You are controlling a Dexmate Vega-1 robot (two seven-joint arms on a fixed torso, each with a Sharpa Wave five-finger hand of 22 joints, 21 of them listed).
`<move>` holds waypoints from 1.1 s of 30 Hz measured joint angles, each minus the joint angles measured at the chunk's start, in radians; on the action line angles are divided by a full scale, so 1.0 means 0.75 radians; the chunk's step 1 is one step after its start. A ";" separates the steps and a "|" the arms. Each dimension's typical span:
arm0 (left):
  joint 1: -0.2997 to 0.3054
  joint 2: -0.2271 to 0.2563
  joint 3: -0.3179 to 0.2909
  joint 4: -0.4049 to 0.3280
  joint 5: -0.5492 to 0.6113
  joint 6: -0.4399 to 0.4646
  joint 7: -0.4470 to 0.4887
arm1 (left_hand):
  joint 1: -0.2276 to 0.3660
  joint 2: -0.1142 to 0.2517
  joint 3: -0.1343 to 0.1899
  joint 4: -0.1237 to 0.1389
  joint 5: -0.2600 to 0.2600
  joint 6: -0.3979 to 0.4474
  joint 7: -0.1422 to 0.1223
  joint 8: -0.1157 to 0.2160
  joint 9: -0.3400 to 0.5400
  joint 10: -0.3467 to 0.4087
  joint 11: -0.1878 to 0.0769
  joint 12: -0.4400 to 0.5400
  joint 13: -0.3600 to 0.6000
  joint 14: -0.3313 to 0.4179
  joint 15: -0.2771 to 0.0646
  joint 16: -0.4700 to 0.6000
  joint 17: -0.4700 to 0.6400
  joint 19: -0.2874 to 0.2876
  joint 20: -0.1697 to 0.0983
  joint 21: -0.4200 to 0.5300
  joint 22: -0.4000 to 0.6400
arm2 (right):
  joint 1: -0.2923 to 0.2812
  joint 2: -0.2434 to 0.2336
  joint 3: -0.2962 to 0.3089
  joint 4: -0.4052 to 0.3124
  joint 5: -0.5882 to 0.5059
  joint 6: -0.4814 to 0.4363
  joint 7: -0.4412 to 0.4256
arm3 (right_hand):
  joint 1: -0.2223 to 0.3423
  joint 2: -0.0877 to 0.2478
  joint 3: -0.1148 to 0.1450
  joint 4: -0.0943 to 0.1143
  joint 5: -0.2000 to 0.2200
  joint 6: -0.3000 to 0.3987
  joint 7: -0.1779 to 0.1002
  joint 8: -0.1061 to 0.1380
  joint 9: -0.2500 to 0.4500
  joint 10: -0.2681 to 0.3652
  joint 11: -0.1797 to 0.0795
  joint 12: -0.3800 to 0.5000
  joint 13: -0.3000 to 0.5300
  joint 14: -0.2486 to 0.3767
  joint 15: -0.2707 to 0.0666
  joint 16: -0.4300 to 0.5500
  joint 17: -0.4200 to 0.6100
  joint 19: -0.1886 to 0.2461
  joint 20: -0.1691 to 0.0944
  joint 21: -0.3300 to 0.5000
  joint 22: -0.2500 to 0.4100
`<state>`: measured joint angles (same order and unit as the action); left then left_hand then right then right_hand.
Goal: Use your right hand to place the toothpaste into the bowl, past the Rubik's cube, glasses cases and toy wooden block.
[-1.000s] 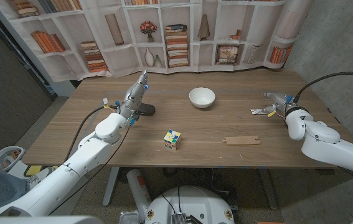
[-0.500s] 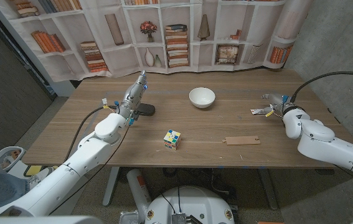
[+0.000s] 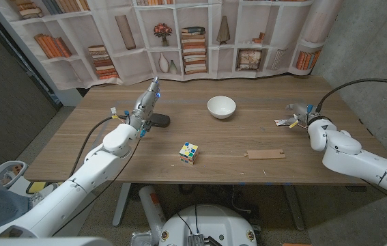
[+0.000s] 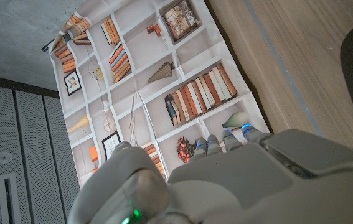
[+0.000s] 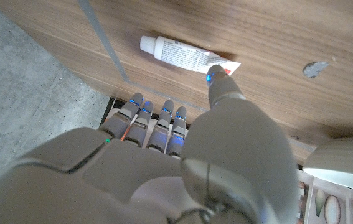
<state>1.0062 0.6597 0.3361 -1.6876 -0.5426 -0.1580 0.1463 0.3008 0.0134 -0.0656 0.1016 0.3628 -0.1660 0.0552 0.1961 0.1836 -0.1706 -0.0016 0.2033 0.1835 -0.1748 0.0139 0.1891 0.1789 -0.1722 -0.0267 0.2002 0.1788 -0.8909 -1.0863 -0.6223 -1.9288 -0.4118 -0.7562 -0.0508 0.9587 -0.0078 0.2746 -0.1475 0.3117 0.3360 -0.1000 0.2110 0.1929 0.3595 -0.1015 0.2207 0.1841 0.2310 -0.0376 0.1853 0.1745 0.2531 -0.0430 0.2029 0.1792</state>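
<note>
The robot's right hand (image 3: 302, 114) is reaching over the far right part of the brown wooden counter (image 3: 111, 154), and its fingers (image 5: 154, 118) are extending side by side, holding nothing, while the thumb tip is hovering right at the flat crimped end of the small white toothpaste tube (image 5: 185, 55); whether it is actually touching the tube cannot be told. The tube is lying flat on the counter, cap end pointing away from the thumb, and in the head view it is showing as a small white shape (image 3: 283, 122) just beside the right hand, well apart from the white round ceramic bowl (image 3: 221, 106) that is sitting upright near the middle of the counter's far side. A multicoloured Rubik's cube (image 3: 188, 153) is standing nearer the front edge, left of centre, and a flat light wooden toy block (image 3: 265, 154) is lying to its right, between the cube and the right arm. The left hand (image 3: 148, 102) is standing raised over the left part of the counter with its fingers straight and together, gripping nothing, and a dark oval glasses case (image 3: 158, 121) is lying just beside it. A printed bookshelf backdrop (image 3: 179, 34) is hanging behind the counter.
</note>
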 measured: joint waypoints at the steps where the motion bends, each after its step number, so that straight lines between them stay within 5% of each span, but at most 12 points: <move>1: 0.000 0.001 -0.001 0.000 -0.001 0.002 0.000 | 0.000 0.000 0.000 0.000 0.000 0.000 0.000 0.000 0.000 0.000 0.000 0.000 0.000 0.000 0.000 0.000 0.000 0.000 0.000 0.000 0.000 | 0.004 0.004 -0.005 0.003 -0.005 -0.003 0.003 | 0.000 0.000 0.000 0.000 0.000 0.005 0.005 0.000 0.000 0.000 0.000 0.000 0.000 0.003 0.003 0.001 0.000 0.000 0.000 0.000 0.000; 33: -0.025 0.000 0.005 0.036 -0.016 0.019 -0.025 | 0.007 0.007 -0.012 0.006 0.000 0.000 0.000 0.000 0.000 0.000 0.000 0.000 0.000 0.000 0.000 0.000 0.000 0.000 0.000 0.000 0.000 | 0.061 0.072 -0.063 0.103 -0.028 -0.058 0.009 | 0.012 0.012 0.006 0.006 0.000 0.151 -0.031 0.035 0.007 0.122 -0.036 0.045 0.006 0.122 -0.003 0.011 0.000 0.062 0.005 0.008 0.000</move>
<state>0.9878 0.6599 0.3401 -1.6603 -0.5544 -0.1441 0.1275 0.3062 0.0187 -0.0748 0.1061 0.3628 -0.1660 0.0552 0.1962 0.1836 -0.1706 -0.0017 0.2033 0.1834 -0.1748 0.0139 0.1891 0.1789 -0.1721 -0.0268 0.2002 0.1788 -0.8452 -1.0326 -0.6697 -1.8512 -0.4326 -0.7995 -0.0443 0.9679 0.0015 0.2788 -0.1433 0.3117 0.4496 -0.1233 0.2370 0.1979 0.4508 -0.1286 0.2542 0.1888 0.3223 -0.0395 0.1937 0.1745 0.2996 -0.0392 0.2088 0.1791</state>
